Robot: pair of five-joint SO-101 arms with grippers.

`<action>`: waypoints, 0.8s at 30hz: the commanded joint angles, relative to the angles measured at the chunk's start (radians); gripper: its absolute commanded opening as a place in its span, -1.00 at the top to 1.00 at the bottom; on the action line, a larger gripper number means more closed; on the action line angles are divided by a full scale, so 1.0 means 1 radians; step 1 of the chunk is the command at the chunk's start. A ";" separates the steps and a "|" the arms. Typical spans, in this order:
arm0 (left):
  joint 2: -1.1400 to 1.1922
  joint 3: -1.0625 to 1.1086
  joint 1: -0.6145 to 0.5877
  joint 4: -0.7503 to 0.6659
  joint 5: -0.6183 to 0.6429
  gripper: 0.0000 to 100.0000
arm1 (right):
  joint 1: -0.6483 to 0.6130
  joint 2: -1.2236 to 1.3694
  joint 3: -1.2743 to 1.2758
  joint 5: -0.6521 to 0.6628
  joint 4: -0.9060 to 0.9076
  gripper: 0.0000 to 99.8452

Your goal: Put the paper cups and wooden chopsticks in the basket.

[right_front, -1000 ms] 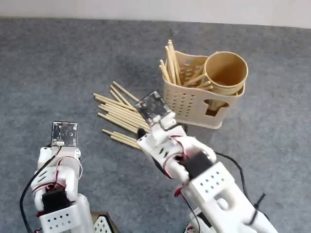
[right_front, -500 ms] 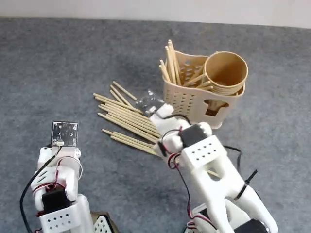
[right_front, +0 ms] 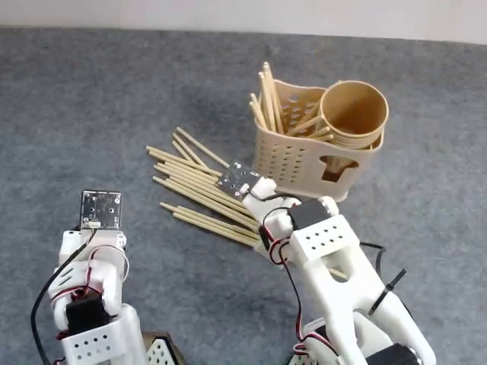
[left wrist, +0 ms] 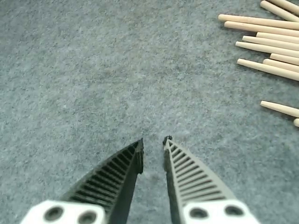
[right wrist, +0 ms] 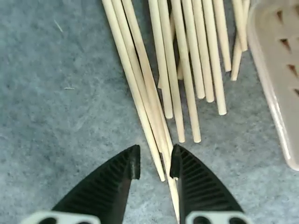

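High view: we note the basket [right_front: 304,156] standing on the grey tabletop [right_front: 84,99]. Stacked paper cups [right_front: 354,112] sit in one end of it and several wooden chopsticks [right_front: 268,95] stand tilted in the other. Loose chopsticks [right_front: 194,179] lie fanned on the tabletop just beside the basket. The right arm [right_front: 327,247] leans over their near ends, and its wrist camera [right_front: 240,180] covers the fingers. The left arm [right_front: 91,262] sits well apart from the pile.

Left wrist view: we see the left hand [left wrist: 153,141] above the tabletop, fingers slightly parted, nothing between them. Some chopstick ends are cut off at the frame edge.

Right wrist view: the right hand [right wrist: 154,162] is spread, its fingers straddling the ends of the loose chopsticks. We cannot tell whether it touches them. The basket wall is cut off at the edge.
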 commanded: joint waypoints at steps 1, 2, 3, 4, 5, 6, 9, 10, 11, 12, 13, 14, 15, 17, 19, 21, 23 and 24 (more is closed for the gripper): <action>-0.010 -0.012 0.007 -0.020 -0.008 0.82 | 0.012 0.002 -0.007 0.011 0.002 0.77; -0.010 -0.012 0.008 -0.020 -0.008 0.82 | 0.012 0.002 -0.007 0.011 0.002 0.77; -0.010 -0.012 0.008 -0.020 -0.008 0.82 | 0.012 0.004 -0.007 0.011 0.002 0.77; -0.010 -0.012 0.008 -0.020 -0.008 0.82 | 0.012 0.004 -0.007 0.011 0.002 0.77; -0.010 -0.012 0.008 -0.020 -0.008 0.82 | 0.012 0.005 -0.007 0.011 0.002 0.77; -0.010 -0.012 0.008 -0.020 -0.008 0.82 | 0.012 0.013 -0.007 0.011 0.002 0.77; -0.010 -0.012 0.008 -0.020 -0.008 0.82 | 0.012 0.088 -0.007 0.011 -0.022 0.77; -0.010 -0.012 0.008 -0.020 -0.008 0.82 | 0.013 0.124 -0.013 0.011 -0.050 0.77; -0.010 -0.012 0.008 -0.020 -0.008 0.82 | 0.022 0.154 -0.015 0.011 -0.077 0.77; -0.010 -0.012 0.008 -0.020 -0.008 0.82 | 0.031 0.180 -0.015 0.011 -0.093 0.77; -0.010 -0.012 0.007 -0.020 -0.008 0.82 | 0.038 0.205 -0.015 0.011 -0.096 0.77; -0.010 -0.012 0.007 -0.020 -0.008 0.82 | 0.039 0.223 -0.015 0.011 -0.093 0.77; -0.010 -0.012 0.007 -0.020 -0.008 0.82 | 0.039 0.236 -0.016 0.011 -0.093 0.77; -0.010 -0.012 0.008 -0.020 -0.008 0.82 | 0.039 0.252 -0.015 0.011 -0.096 0.77; -0.010 -0.012 0.008 -0.020 -0.008 0.82 | 0.039 0.263 -0.016 0.011 -0.102 0.77; -0.010 -0.012 0.008 -0.020 -0.008 0.82 | 0.039 0.272 -0.016 0.011 -0.102 0.77; -0.010 -0.012 0.008 -0.020 -0.008 0.82 | 0.039 0.277 -0.016 0.011 -0.104 0.77; -0.010 -0.012 0.008 -0.020 -0.008 0.82 | 0.039 0.278 -0.016 0.011 -0.104 0.77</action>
